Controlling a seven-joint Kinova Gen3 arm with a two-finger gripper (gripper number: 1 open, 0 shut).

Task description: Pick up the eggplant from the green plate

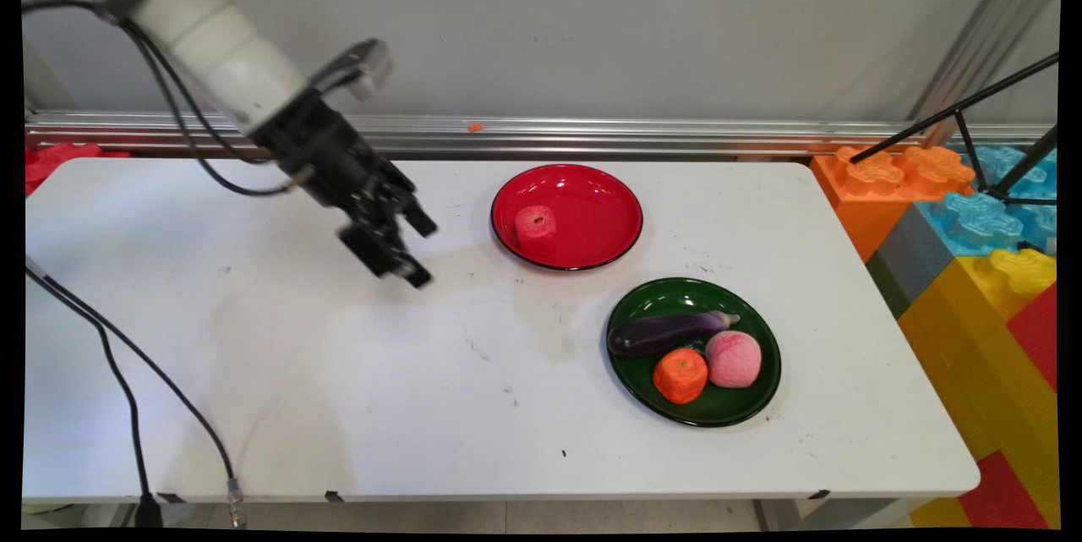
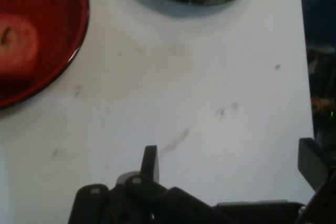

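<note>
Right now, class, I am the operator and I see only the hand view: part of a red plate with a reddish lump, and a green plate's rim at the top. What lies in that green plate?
Observer: The round green plate holds a long purple eggplant, an orange chunk and a round pink piece.
Operator: How are they arranged?
Observer: The orange chunk and the pink piece sit side by side on the near side, with the eggplant behind them.
Operator: Where is my gripper?
Observer: The black two-finger gripper hangs tilted above the white table, left of the round red plate.
</note>
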